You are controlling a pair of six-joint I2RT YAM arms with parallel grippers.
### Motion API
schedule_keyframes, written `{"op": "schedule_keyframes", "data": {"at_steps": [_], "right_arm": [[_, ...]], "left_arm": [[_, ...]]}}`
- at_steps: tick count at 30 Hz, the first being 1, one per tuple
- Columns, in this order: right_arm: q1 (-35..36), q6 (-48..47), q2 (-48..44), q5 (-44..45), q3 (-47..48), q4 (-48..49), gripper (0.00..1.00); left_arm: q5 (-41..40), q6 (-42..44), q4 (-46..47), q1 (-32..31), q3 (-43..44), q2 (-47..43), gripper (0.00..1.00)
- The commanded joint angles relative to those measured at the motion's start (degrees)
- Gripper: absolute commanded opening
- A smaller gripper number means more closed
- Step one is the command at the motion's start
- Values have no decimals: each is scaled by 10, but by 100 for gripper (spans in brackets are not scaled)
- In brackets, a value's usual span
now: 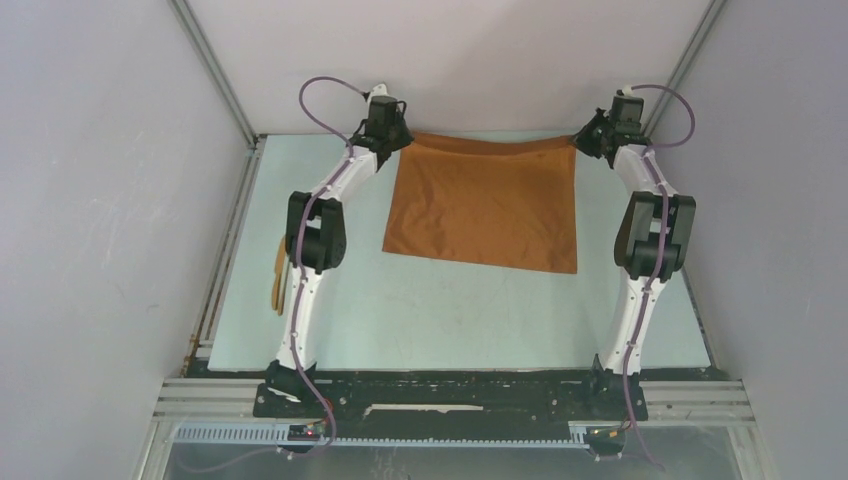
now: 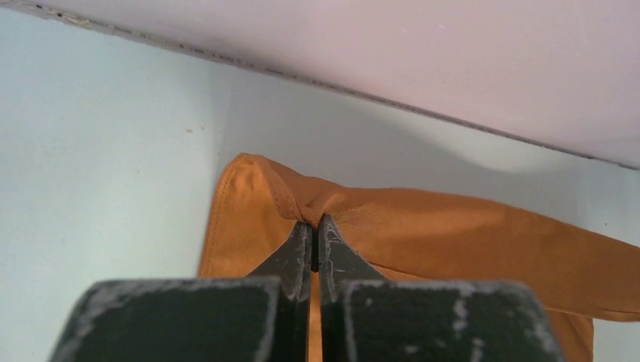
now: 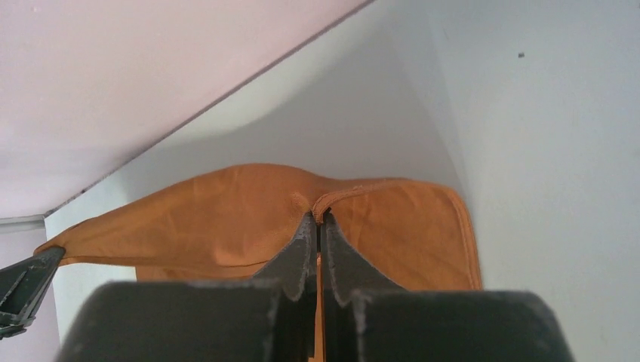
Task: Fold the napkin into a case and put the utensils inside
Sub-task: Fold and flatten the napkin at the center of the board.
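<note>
At 12 o'clock, left claw (image 2: 315,225) and right claw (image 3: 317,219) are each pinching tight a hemmed corner of the soft rust-orange napkin (image 1: 485,205); slim wooden utensils (image 1: 280,280) are lying at 9 o'clock.

The napkin (image 1: 485,205) is plain rust-orange, unpatterned, with a darker stitched hem. The table (image 1: 450,310) is pale mint. The utensils (image 1: 280,280), at the left, are light brown. The arms (image 1: 303,320) are white with black joints and purple cables (image 1: 302,100). The left gripper (image 2: 315,222) and right gripper (image 3: 317,219) are black, scuffed grey. The walls (image 1: 100,150) are pale grey-lilac.
</note>
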Motion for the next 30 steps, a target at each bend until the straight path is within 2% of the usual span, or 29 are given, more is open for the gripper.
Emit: {"op": "schedule_keyframes", "data": {"at_steps": [1,4,6,10,12,15,20,27,30], "right_arm": [[-6,-22,30,-11,74,-20,0],[-7,-24,26,-12,82,-84,0],[-6,-21,4,-13,56,-128,0],[-8,0,-76,-21,-88,-137,0],[-8,9,-118,-31,-157,-119,0],[2,6,-167,-24,-230,-121,0],[15,-7,-219,4,-313,-133,0],[12,-20,-277,22,-424,-114,0],[11,-20,-282,21,-450,-104,0]], "left_arm": [[25,-4,71,22,37,15,0],[43,-3,44,25,22,6,0],[45,-7,28,25,-32,-29,0],[40,-77,-89,27,-127,-107,0],[96,-113,-122,29,-175,-132,0],[136,-149,-125,26,-263,-172,0],[119,-144,-94,14,-401,-249,0],[123,-118,-79,9,-516,-296,0],[122,-114,-76,7,-538,-308,0]]}}
